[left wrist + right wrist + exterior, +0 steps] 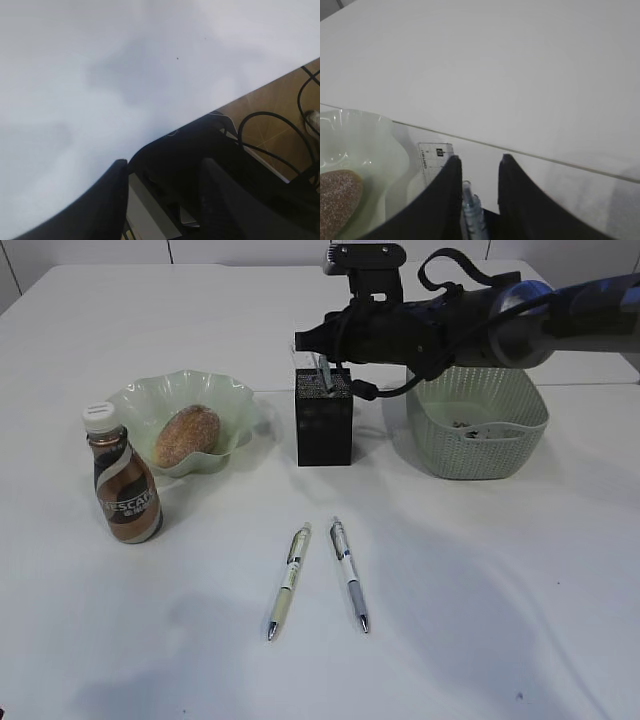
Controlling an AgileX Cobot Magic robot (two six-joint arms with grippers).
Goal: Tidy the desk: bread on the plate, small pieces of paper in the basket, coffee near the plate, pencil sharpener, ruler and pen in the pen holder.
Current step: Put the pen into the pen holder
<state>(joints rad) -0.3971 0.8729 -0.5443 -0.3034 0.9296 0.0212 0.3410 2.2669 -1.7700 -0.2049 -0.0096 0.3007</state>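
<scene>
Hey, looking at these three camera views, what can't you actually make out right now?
- Exterior view: the right gripper's fingertips, hidden by the arm above the pen holder.
- Exterior view: contents of the basket, too small and partly behind its wall.
- Right wrist view: whether the right gripper grips the bluish object between its fingers; the bottom edge cuts it off.
- Right wrist view: the ruler, lower part hidden by a finger.
- Left wrist view: the left gripper shows only bare desk and the floor and cables past its edge.

"NESCAFE" on the coffee (124, 490) label
</scene>
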